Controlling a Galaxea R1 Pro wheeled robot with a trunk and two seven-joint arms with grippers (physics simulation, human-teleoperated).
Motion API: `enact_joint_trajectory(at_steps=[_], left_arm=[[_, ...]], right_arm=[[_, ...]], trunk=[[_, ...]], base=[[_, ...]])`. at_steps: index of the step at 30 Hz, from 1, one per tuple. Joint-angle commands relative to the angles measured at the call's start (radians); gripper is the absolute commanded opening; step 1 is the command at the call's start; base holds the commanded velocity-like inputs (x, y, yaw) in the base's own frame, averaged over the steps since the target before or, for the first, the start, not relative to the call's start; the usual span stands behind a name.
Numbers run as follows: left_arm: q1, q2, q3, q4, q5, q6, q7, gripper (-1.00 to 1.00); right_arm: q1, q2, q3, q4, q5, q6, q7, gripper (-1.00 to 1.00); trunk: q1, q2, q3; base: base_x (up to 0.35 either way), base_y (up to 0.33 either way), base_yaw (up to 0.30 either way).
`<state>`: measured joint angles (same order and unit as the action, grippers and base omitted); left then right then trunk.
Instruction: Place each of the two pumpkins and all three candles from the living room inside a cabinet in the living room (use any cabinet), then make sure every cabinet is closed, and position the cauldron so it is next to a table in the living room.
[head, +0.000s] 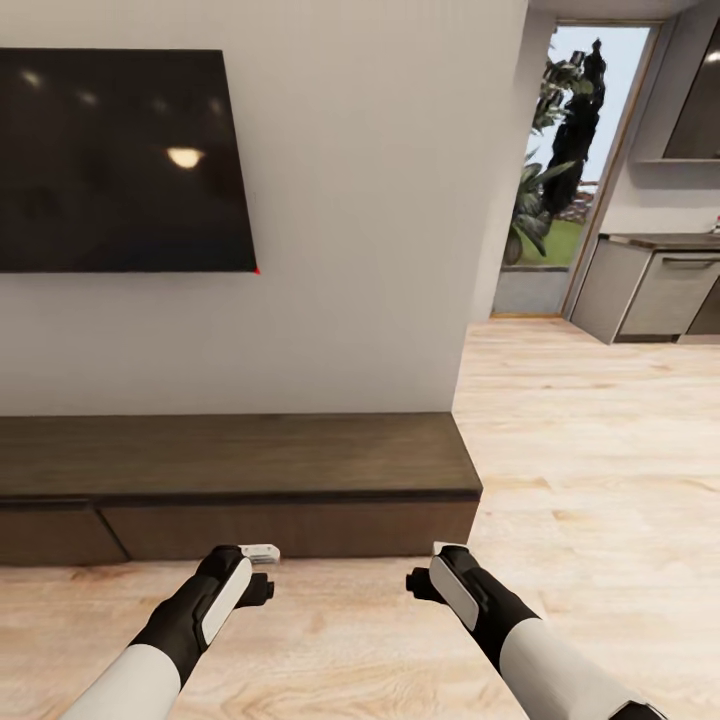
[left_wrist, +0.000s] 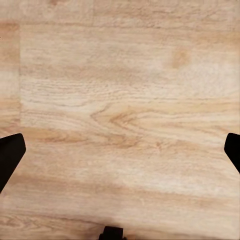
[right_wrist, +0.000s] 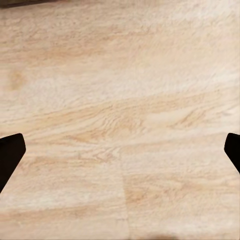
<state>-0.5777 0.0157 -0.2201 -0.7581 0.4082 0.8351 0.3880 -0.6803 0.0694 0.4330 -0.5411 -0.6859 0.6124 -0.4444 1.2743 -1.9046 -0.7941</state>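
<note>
Cabinet (head: 235, 470) lies straight ahead of both my grippers, long axis running across my front, right end near the wall corner. Left gripper (head: 262, 572) sits closest to its drawer fronts; right gripper (head: 418, 583) is level with it. Both sets of fingers spread, empty, over pale wood-grain floor (left_wrist: 120, 100). Cabinet: dark brown matte wood, flat handleless fronts, all shut.

head: forward-down, facing cabinet (head: 240, 470) | wrists: close, straight down | shared: floor (head: 600, 480)

bare floor (head: 600, 480) rightward; cabinet (head: 240, 470) and wall (head: 350, 250) ahead
</note>
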Motion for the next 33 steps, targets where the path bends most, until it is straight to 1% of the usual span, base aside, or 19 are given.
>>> enact_joint_trajectory(at_steps=[1,8,33], left_arm=[[-0.001,0.001,-0.005,-0.001,0.011,0.002,0.009,1.0],[-0.001,0.0,-0.005,-0.001,0.011,0.001,0.009,1.0],[-0.001,-0.002,-0.008,-0.001,0.008,0.0,0.009,1.0]], right_arm=[[-0.001,-0.001,0.006,-0.001,-0.01,0.001,-0.01,1.0],[-0.001,0.0,0.007,0.0,-0.009,0.001,-0.01,1.0],[-0.001,0.001,0.007,0.002,-0.007,0.0,-0.011,1.0]], trunk=[[-0.004,0.007,0.002],[-0.031,0.056,0.02],[-0.127,0.231,0.058]], base=[[0.0,0.0,0.0],[0.0,0.0,0.0],[0.0,0.0,0.0]])
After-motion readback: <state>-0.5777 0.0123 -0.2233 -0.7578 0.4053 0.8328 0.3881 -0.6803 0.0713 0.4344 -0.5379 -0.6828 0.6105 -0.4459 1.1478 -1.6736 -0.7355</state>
